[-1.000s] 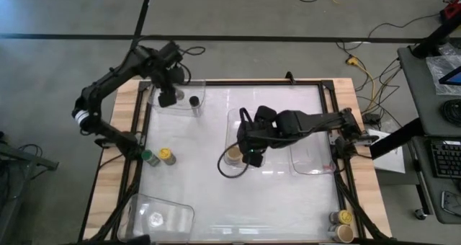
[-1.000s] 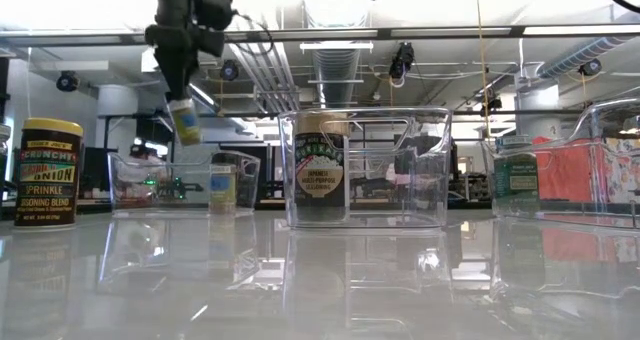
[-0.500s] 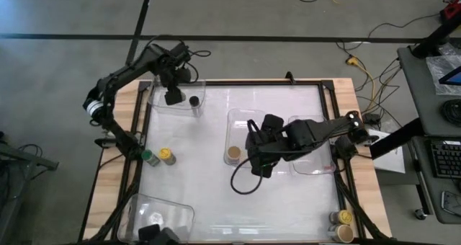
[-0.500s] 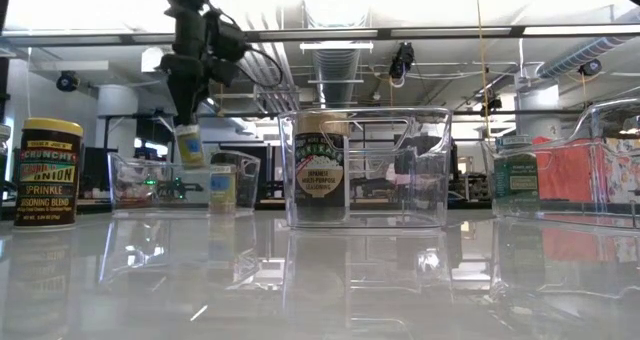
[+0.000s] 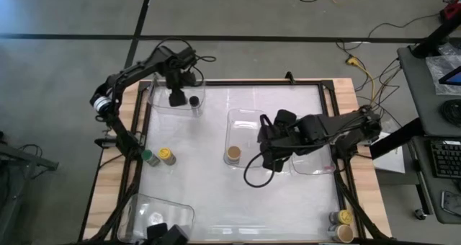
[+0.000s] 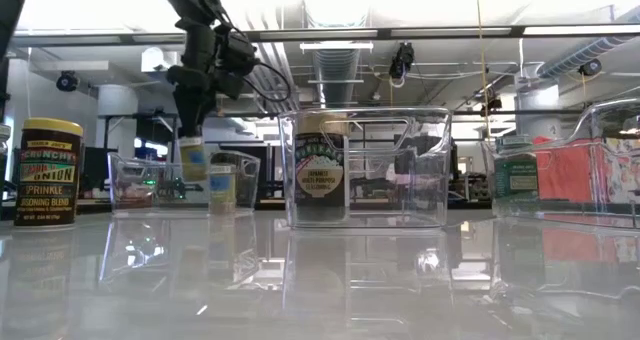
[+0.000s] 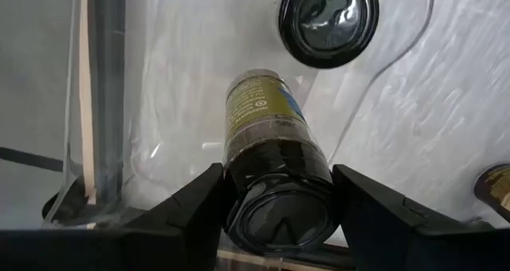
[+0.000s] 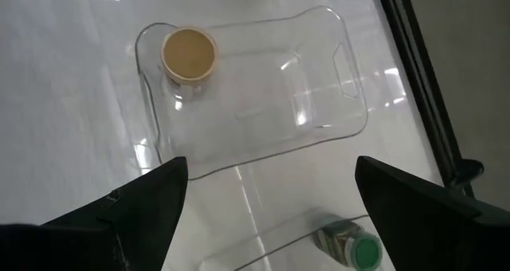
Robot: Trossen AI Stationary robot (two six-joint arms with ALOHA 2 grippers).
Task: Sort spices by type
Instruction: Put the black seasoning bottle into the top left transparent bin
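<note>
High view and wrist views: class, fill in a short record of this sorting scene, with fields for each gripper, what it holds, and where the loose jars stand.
left gripper: shut on a black-lidded jar, held over the far-left bin
already in that bin: another black-lidded jar
right gripper: open, empty, above the table's middle
centre bin: one tan-lidded jar
loose at left edge: green-lidded jar beside yellow-lidded jar
loose at near-right corner: a yellow-lidded and a tan-lidded jar
</note>
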